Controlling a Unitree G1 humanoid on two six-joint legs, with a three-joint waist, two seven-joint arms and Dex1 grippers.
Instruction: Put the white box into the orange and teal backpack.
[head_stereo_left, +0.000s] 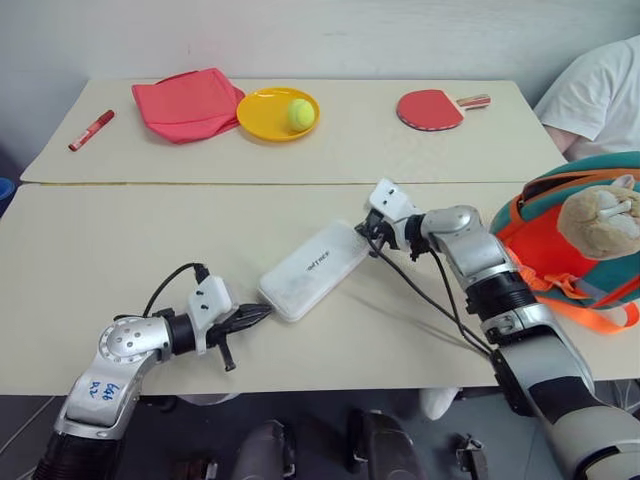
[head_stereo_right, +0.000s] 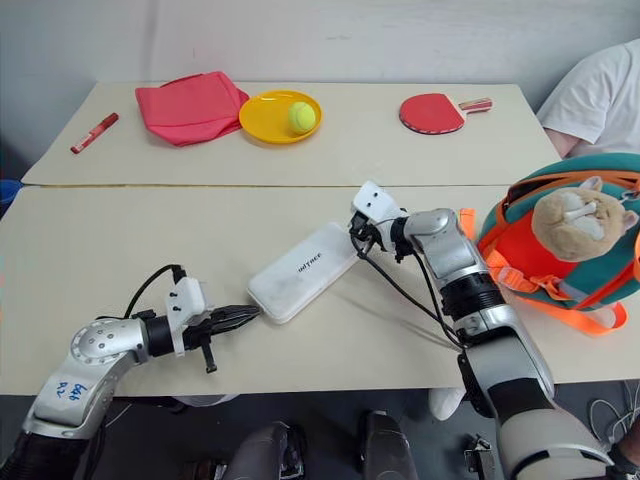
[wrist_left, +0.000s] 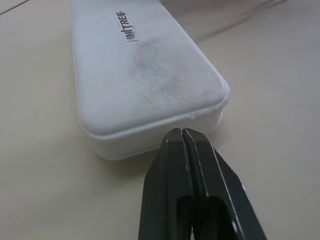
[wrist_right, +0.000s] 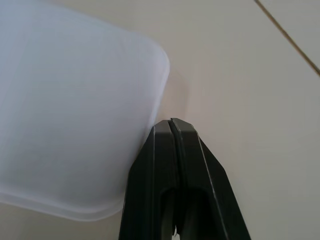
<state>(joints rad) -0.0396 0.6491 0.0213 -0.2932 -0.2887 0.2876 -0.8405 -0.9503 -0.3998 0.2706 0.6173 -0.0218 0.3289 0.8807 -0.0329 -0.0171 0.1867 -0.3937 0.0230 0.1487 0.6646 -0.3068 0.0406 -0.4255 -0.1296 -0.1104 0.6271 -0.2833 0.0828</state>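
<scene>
White box (head_stereo_left: 312, 270), flat, elongated, rounded corners, grey lettering

The white box (wrist_left: 145, 75) looks like matt, faintly frosted plastic with a smudged grey patch on its lid, lying on a table (head_stereo_left: 120, 260) of smooth, pale, matt board. The left gripper (wrist_left: 184, 134) and right gripper (wrist_right: 171, 122) have fingers of smooth black plastic with a dull sheen, on arms of brushed silvery metal and white plastic. At the right, the orange and teal backpack (head_stereo_right: 520, 255) is woven cloth with a tan plush toy (head_stereo_right: 575, 222) on it; on the far side lie a folded red cloth (head_stereo_left: 188, 102), a glossy yellow plastic plate (head_stereo_left: 262, 115) holding a fuzzy tennis ball (head_stereo_left: 301, 113), and a paddle (head_stereo_left: 430, 108) faced in matt red rubber.
</scene>
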